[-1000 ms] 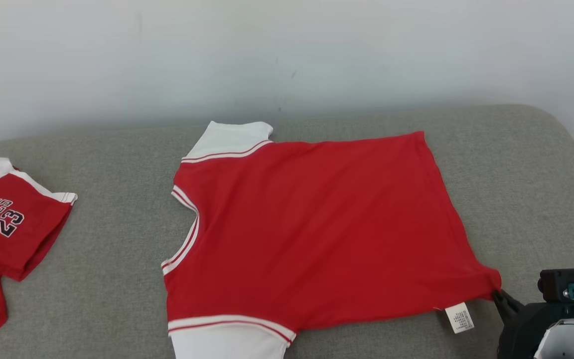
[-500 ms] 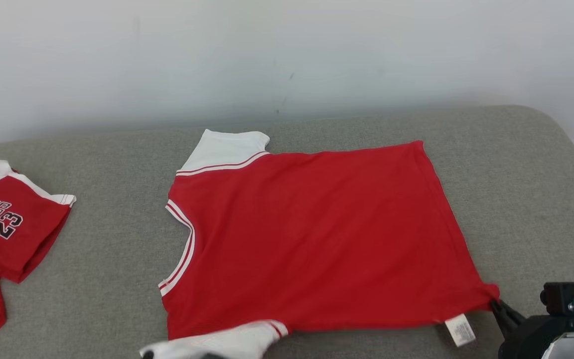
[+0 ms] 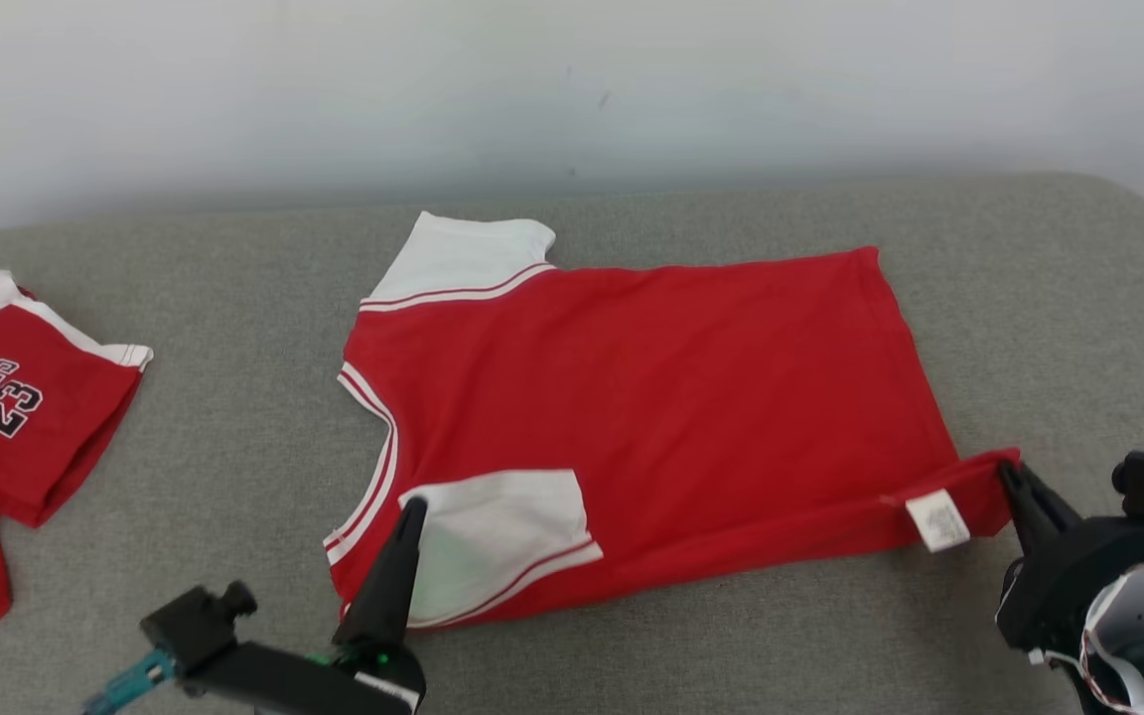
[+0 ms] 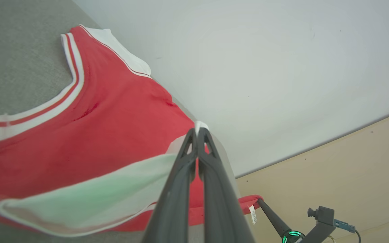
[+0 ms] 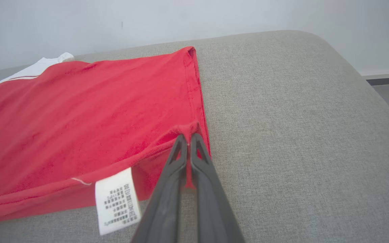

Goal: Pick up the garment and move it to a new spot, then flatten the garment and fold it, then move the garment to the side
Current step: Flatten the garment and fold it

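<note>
The left gripper (image 3: 413,508) pinches the sleeve (image 3: 502,516), the right gripper (image 3: 1007,469) the hem corner (image 3: 979,479); the garment (image 3: 651,397) (flat a second ago) now folds toward the back edge of the cushion (image 3: 234,556).

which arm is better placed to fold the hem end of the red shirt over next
Right, likely. The right gripper is shut on the red shirt at its hem corner, beside the care label, with that edge turned up. The left gripper is shut on the white sleeve at the collar end.
</note>
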{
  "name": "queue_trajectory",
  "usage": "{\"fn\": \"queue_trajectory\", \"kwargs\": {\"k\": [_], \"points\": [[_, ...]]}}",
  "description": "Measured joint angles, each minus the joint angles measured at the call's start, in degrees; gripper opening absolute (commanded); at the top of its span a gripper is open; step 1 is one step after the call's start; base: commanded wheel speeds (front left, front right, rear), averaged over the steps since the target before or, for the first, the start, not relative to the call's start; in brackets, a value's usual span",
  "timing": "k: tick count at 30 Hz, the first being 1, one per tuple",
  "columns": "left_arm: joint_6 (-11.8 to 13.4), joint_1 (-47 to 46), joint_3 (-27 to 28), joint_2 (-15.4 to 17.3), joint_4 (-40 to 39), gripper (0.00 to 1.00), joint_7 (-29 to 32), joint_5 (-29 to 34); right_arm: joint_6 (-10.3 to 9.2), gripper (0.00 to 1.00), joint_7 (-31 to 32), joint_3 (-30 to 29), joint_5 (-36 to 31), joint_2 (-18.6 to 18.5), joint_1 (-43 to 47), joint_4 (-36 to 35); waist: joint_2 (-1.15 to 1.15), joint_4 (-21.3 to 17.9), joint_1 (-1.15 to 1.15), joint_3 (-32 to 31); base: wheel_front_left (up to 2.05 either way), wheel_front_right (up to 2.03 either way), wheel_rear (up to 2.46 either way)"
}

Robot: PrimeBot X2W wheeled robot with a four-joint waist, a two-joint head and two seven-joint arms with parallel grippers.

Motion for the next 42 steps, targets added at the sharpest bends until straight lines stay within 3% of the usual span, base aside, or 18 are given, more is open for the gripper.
{"fn": "queue_trajectory", "kwargs": {"k": [6,13,24,37,38,39,40,41,42], "points": [[0.0,-7.19,-2.81,-0.3,4.55,0.0,-2.24,4.2,0.0,0.0,-1.99,-0.62,-3.48,0.42,-4.59,2.36,0.0,0.28,0.0,2.37,0.0,0.0,0.0],[0.0,-13.63,-1.59,-2.4,7.71,0.0,-3.77,7.72,0.0,0.0,-3.27,-0.21,-5.57,1.67,-7.19,4.45,0.0,0.6,0.0,4.97,0.0,0.0,0.0],[0.0,-17.48,2.91,-5.16,9.39,0.0,-3.91,10.82,0.0,0.0,-6.28,-2.61,-8.7,2.96,-10.65,6.66,0.0,0.66,0.0,8.29,0.0,0.0,0.0],[0.01,-23.71,0.93,-5.5,15.12,0.0,-3.92,13.84,0.0,0.0,-7.26,-2.94,-10.88,4.61,-14.02,9.62,0.0,0.81,0.0,10.89,0.0,0.0,0.0],[0.0,-24.07,0.38,-5.44,15.14,0.0,-3.91,14.1,0.0,0.36,-7.26,-2.98,-10.89,4.72,-14.23,9.95,0.0,0.82,0.0,10.97,0.0,0.0,0.0],[0.0,-24.42,0.24,-5.57,15.35,0.1,-3.91,14.68,0.0,0.7,-7.19,-3.24,-10.88,5.01,-14.38,10.5,0.0,0.87,-0.01,10.99,0.0,0.0,0.0],[0.0,-24.8,0.23,-5.56,15.79,0.65,-3.92,15.48,0.0,1.0,-7.19,-3.52,-10.9,5.17,-14.41,11.05,0.0,0.94,-0.01,10.97,0.0,0.0,0.0],[0.0,-25.04,0.64,-5.5,16.4,1.0,-3.91,16.51,0.0,1.0,-7.22,-3.61,-11.12,5.26,-14.4,11.37,0.0,1.0,0.0,10.88,0.0,0.0,0.0],[0.0,-25.15,1.18,-5.52,16.89,1.0,-3.91,17.74,0.0,1.0,-7.26,-3.8,-11.35,5.28,-14.42,11.59,0.0,1.06,0.0,10.73,0.0,0.0,0.0]]}}
